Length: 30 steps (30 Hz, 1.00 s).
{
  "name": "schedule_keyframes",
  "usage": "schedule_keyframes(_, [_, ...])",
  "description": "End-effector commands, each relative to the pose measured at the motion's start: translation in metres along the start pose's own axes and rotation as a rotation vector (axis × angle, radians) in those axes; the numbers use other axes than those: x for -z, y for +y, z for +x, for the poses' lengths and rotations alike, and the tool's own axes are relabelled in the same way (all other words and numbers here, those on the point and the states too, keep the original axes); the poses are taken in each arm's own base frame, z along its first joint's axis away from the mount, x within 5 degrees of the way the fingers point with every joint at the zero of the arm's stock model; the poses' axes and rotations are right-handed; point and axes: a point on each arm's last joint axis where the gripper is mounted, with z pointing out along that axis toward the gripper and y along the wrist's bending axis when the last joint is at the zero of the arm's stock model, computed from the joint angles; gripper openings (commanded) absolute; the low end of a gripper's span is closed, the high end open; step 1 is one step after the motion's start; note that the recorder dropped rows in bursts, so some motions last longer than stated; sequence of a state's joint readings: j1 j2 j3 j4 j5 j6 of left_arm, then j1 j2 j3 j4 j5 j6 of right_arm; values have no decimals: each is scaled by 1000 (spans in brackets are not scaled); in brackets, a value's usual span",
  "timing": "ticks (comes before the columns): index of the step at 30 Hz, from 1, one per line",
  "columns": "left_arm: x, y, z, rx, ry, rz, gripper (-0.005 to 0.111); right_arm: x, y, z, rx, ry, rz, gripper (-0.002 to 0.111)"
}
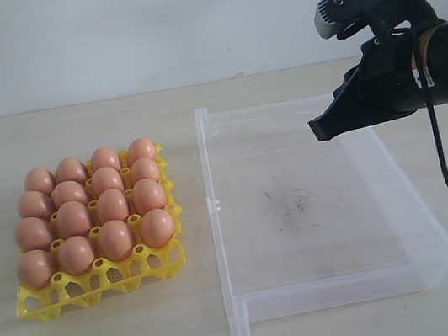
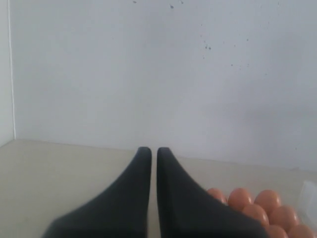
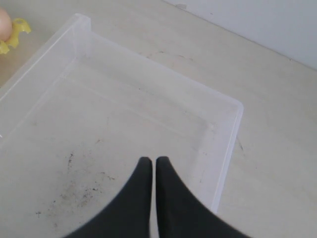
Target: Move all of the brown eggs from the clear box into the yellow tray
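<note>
Sixteen brown eggs (image 1: 95, 214) fill the yellow tray (image 1: 98, 288) at left. The clear box (image 1: 338, 244) at right holds none, so the job looks done. The right gripper (image 1: 320, 130) hangs over the box's far side, pinched together and empty-handed, as is the left gripper (image 2: 149, 151).

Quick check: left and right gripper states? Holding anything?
Left gripper: shut, holding nothing.
Right gripper: shut, holding nothing, over the clear box.
</note>
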<state>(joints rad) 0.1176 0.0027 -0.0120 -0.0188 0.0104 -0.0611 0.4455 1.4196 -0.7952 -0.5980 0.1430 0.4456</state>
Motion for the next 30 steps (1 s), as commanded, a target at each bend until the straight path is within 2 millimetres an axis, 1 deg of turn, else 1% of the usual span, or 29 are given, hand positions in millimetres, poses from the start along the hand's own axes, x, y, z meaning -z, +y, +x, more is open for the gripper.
schedule_keyframes(1, [0, 1, 10, -19, 76, -7, 4, 2, -2, 1, -4, -4, 5, 0])
schedule_keyframes(6, [0, 1, 11, -51, 87, -7, 4, 2, -2, 1, -4, -4, 5, 0])
schedule_keyframes(12, [2, 1, 21, -11, 194, -8, 4, 2, -2, 1, -4, -4, 5, 0])
schedule_keyframes(30, [2, 1, 20, -13, 190, -9, 4, 2, -2, 1, -4, -4, 5, 0])
